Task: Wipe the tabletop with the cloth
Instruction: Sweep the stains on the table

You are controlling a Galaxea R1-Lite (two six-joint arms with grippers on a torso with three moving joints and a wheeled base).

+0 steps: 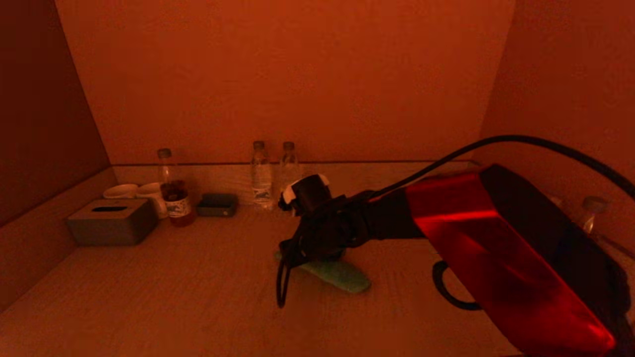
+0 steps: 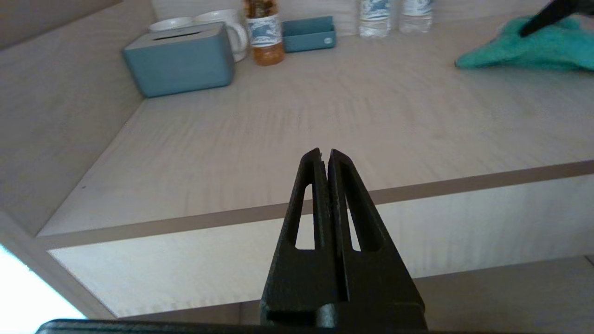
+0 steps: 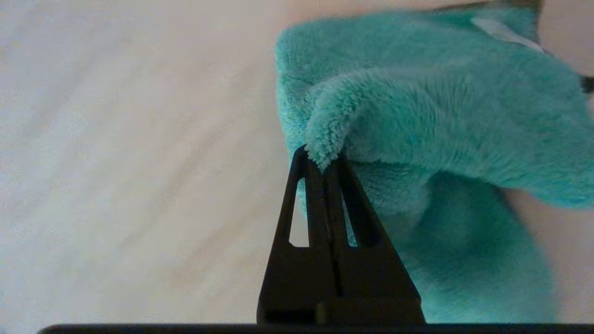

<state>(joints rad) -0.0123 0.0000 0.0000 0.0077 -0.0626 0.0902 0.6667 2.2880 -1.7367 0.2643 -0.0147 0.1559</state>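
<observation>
Pale wood grain runs across the whole tabletop (image 1: 149, 297), a wide surface with walls on the left, far and right sides. Right of centre, the right arm reaches in from the near right, and its right end effector (image 3: 322, 155) has both fingers pinched together on a raised fold of the cloth (image 3: 441, 116), the rest of which lies spread on the surface beneath it. The cloth is one green fleecy rag, near the middle of the surface and well apart from the items at the far edge. It looks light, soft and floppy — likely to drag and bunch under a push rather than slide stiffly — so a pinch on an upstanding fold, as here, seems the sensible hold. The left end effector (image 2: 324, 155) hangs off the near edge, fingers closed on nothing.

Along the far left stand one grey tissue box (image 1: 111, 221), two white cups (image 1: 136, 192), one bottle of dark drink (image 1: 173, 191) and one small dark tray (image 1: 217, 205). Further right, two clear water bottles (image 1: 273, 173) — side by side.
</observation>
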